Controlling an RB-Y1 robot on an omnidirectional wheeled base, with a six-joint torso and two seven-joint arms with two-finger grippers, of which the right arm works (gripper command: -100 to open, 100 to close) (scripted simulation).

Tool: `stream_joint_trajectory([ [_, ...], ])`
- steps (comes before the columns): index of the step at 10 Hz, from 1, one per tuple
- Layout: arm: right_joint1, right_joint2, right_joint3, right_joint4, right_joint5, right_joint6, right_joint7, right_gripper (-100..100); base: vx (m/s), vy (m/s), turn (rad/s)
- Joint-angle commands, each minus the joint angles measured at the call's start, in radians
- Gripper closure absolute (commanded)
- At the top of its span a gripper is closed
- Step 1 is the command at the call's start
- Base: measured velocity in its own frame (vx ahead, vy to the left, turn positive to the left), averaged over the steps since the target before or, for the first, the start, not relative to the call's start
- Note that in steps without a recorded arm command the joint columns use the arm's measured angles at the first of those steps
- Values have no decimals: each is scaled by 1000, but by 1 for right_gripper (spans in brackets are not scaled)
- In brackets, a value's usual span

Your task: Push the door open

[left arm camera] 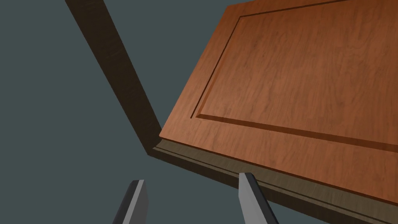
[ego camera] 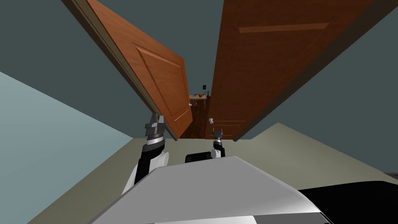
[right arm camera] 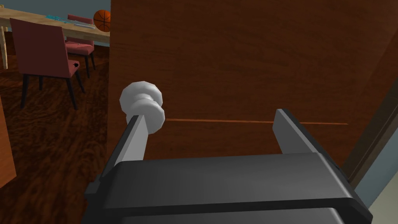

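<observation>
Status: double doors, both ajar. Left door (ego camera: 163, 85) is swung partway off, right door (ego camera: 272, 58) less. There is a narrow gap between them, just left of the right door's knob (ego camera: 211, 121). Call it partly done: the gap looks too tight for me, so both need more swing.

Right gripper (right arm camera: 212, 134) is up at the right door, jaws wide and empty. One jaw sits right beside the knob; can't tell if it touches. Left gripper (left arm camera: 194, 194) is well left of the knob, low at the left door near its frame (left arm camera: 116, 77), jaws wide and empty. Contact with the panel is unclear.

Edges: the right door's free edge runs just left of the knob. Push on the flat right of the knob, or a jaw could slip off the edge into the gap.

Room: past the knob, through the gap, a chair (right arm camera: 42, 50) and a tabletop (right arm camera: 46, 21) with a ball (right arm camera: 102, 20) stand well clear. Swing space looks fine.
</observation>
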State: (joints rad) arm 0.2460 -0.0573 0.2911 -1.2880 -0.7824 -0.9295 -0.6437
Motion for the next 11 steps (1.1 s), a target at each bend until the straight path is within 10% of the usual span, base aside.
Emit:
stream_joint_trajectory([
  [1, -8, 6, 9, 31, -23, -19, -19, -100, -5, -85, 188],
  [11, -52, 43, 60, 209, -152, -125, -131, -100, -10, -102, 221],
])
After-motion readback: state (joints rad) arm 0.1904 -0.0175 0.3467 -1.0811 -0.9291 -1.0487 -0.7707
